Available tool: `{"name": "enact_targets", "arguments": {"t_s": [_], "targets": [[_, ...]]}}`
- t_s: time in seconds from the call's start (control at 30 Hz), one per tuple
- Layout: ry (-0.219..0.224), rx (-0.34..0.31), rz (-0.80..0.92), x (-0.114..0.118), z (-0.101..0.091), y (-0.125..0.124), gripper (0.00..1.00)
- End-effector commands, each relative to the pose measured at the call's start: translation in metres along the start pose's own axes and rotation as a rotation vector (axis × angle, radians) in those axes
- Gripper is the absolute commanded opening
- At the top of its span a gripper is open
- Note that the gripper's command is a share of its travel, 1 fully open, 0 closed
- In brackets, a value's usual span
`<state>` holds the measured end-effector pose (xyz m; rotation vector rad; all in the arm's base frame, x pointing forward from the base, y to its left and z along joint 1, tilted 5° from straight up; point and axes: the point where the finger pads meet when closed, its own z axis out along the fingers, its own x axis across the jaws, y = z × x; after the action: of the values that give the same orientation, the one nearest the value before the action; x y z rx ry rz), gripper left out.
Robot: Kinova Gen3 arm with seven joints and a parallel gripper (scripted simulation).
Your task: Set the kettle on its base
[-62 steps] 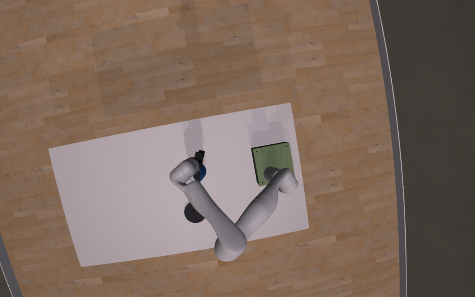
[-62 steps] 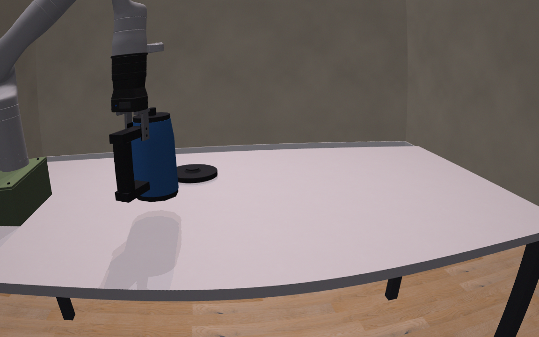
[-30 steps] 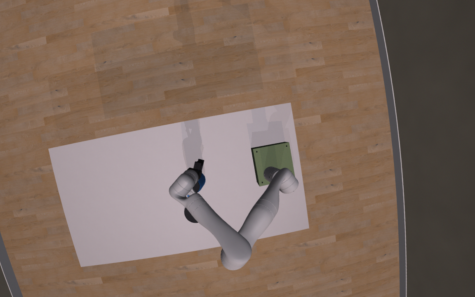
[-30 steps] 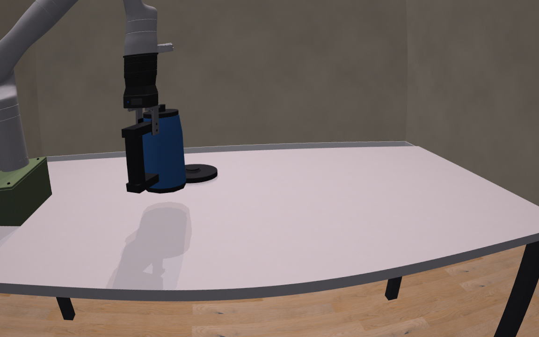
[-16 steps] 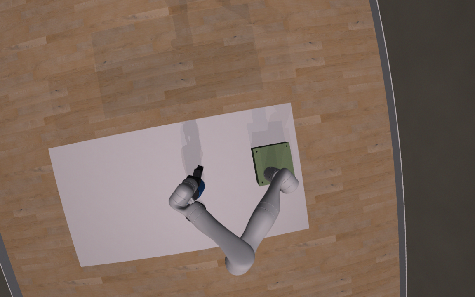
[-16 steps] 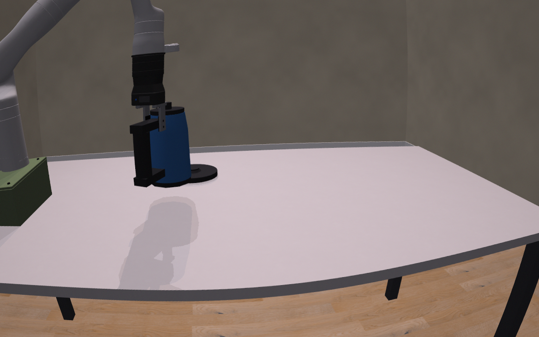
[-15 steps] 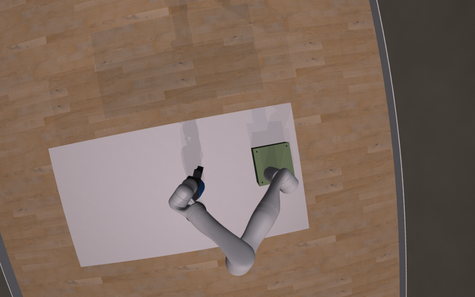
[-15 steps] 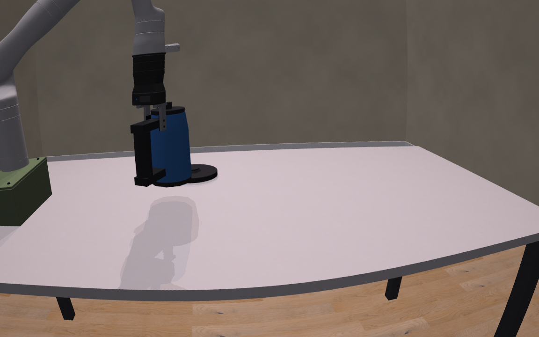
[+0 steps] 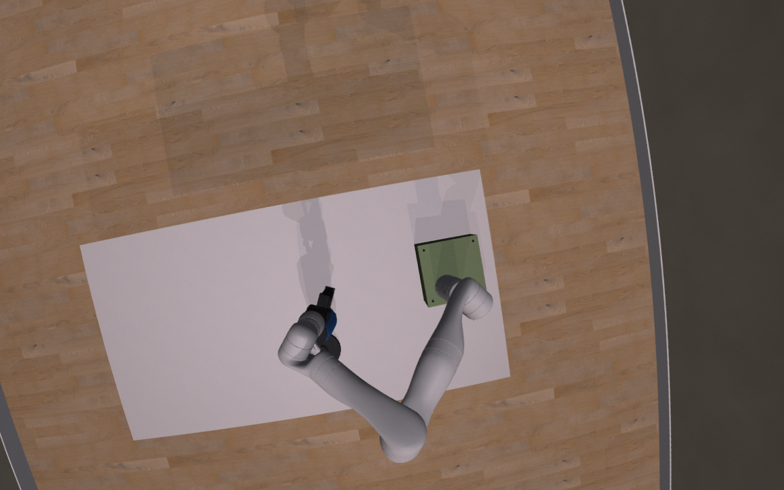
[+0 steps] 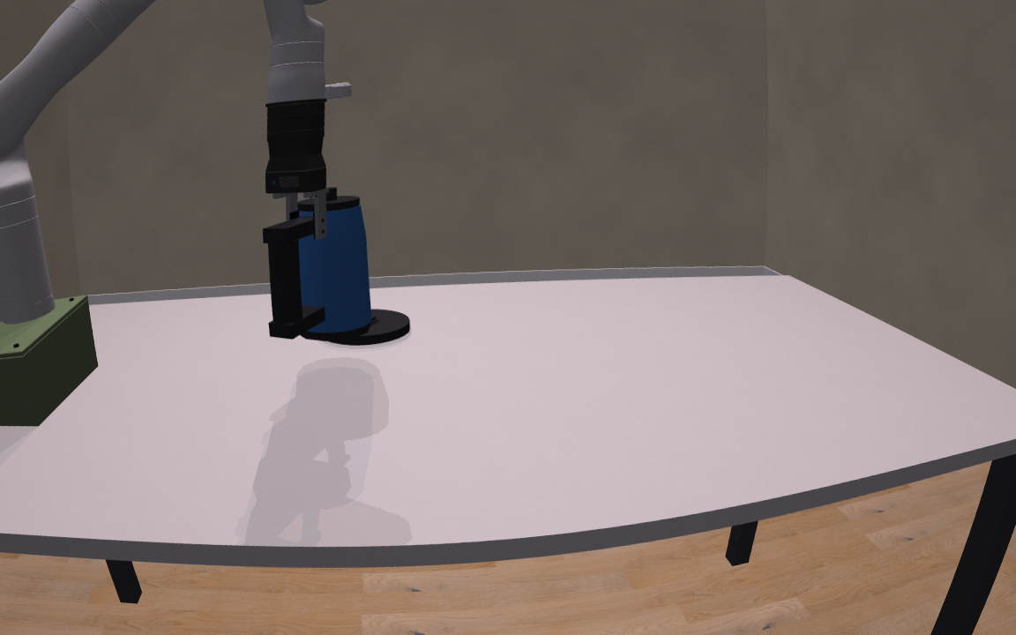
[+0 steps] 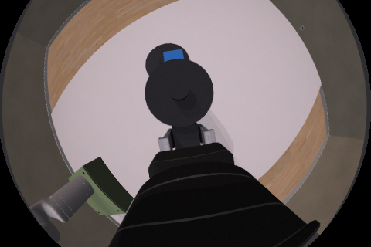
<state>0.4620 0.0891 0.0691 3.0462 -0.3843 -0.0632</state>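
The blue kettle point(image 10: 334, 265) with a black lid and black handle point(image 10: 285, 276) stands upright, held by my gripper point(image 10: 308, 217), which is shut on the top of the handle. The kettle hangs over the near left part of the round black base point(image 10: 379, 325); I cannot tell whether it touches the base. The stud is hidden behind the kettle. In the wrist view the kettle's black lid point(image 11: 178, 93) fills the middle, with a patch of the blue body and the base point(image 11: 162, 58) beyond it. From above, only a sliver of the kettle point(image 9: 331, 320) and its handle point(image 9: 325, 297) shows beside the wrist.
The green mounting block point(image 10: 14, 359) of the arm stands at the table's left end and shows from above point(image 9: 450, 268). The arm's elbow point(image 9: 403, 435) reaches out past the table's edge. The white table's front edge curves across the bottom of the side view.
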Motion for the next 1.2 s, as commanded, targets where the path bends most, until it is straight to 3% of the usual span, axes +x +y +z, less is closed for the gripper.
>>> {"name": "enact_targets", "arguments": {"t_s": [0.0, 1.17], "targets": [[0.003, -0.002, -0.017, -0.003, 0.0, -0.014, 0.0], [0.003, -0.002, -0.017, -0.018, 0.0, -0.109, 0.0]]}}
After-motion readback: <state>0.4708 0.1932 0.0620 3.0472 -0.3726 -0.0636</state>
